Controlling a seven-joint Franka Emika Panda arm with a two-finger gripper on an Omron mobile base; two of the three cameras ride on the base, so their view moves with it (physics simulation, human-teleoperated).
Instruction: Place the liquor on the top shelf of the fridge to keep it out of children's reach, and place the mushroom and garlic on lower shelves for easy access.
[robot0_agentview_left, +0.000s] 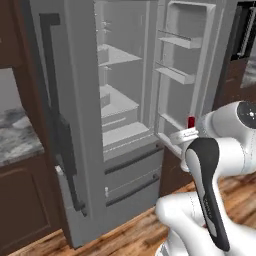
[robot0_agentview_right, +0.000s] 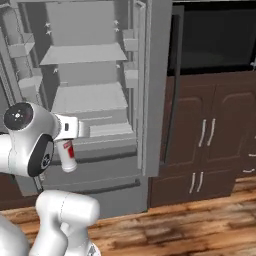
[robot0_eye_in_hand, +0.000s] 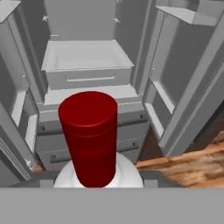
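- My claw pinches the slim white liquor bottle with a red cap, held in the air.
- The bottle hangs just before the open silver-grey fridge, level with its lower pale-grey shelves.

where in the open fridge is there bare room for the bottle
The top shelf is bare from wall to wall, and so is the shelf below it. The tray with raised edges is bare too. The liquor, in the gripper, is out front, low, beside the door bins.
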